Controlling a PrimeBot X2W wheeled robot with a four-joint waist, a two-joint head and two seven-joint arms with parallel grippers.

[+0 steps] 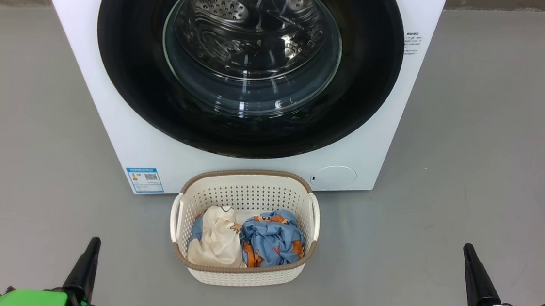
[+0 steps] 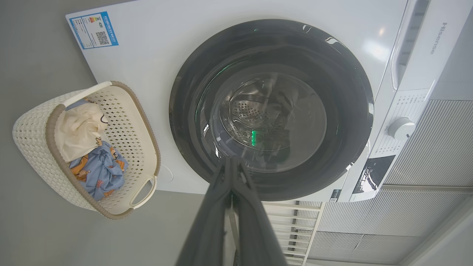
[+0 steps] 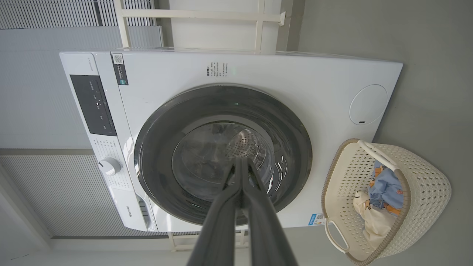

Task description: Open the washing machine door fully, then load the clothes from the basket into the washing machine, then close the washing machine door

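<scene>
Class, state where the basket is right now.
Head view, centre: the basket sits on the grey floor directly before the washing machine, below its shut door.

The basket (image 1: pixel 244 228) sits before the washing machine (image 1: pixel 110 111), 2 clothes (image 1: pixel 246 241) inside.

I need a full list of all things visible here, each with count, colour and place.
washing machine: one, white, on the floor ahead
washing machine door: one, glossy black with clear glass centre, closed
basket: one, cream-white with brown rim, on the floor before the machine
clothes: two, one cream-white, one light blue with orange prints, in the basket
label: one, blue, low left on the machine front
round flap: one, white, low right on the machine front
floor: one, grey, all around
left gripper: one, dark, shut, lower left
right gripper: one, dark, shut, lower right
</scene>
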